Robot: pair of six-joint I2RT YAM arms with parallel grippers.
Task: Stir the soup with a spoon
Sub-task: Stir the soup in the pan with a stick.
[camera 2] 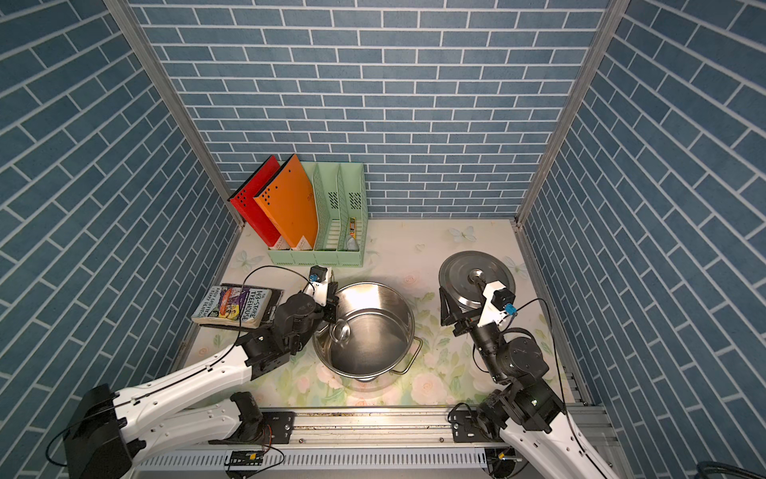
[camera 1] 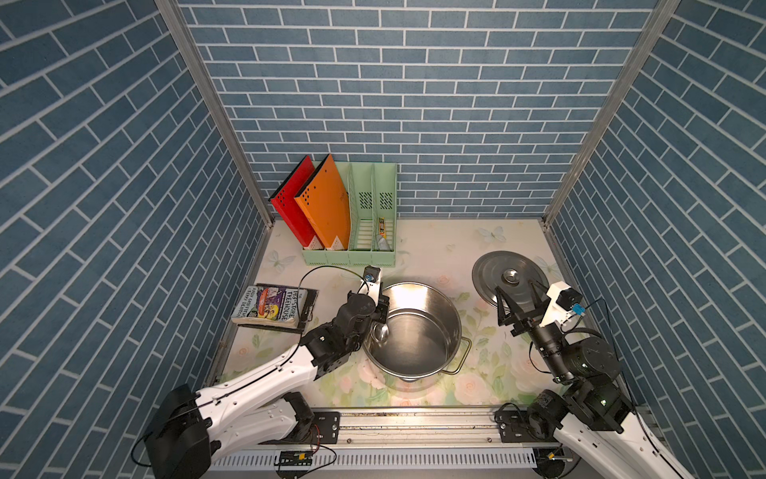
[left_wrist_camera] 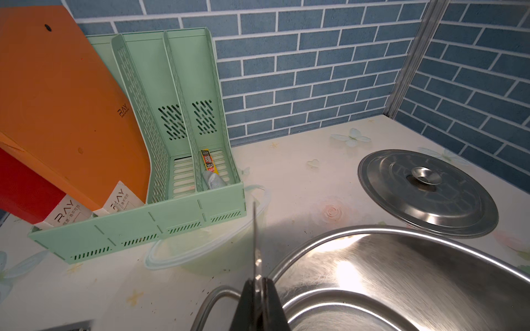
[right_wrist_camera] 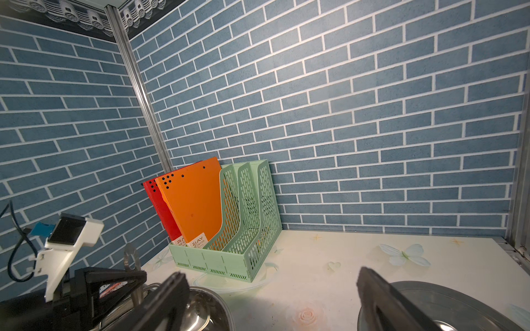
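While the spoon (camera 1: 380, 331) is shown in both top views with its round bowl low inside the pot (camera 1: 454, 331), close to the left wall, only its thin handle is seen in the left wrist view, rising edge-on from between two fingers (left_wrist_camera: 246, 303) pressed together. The handle is clamped by the left end effector (camera 1: 383, 310) above the pot's far-left rim. The handle's flattened, holed tip is seen only in the right wrist view, standing above that end effector. The right end effector (camera 1: 519, 309) is spread wide with nothing held. It is placed over the near edge of the lid (camera 1: 489, 265), which lies flat on the table (camera 1: 435, 257) right of the pot. There is no contact with the lid.
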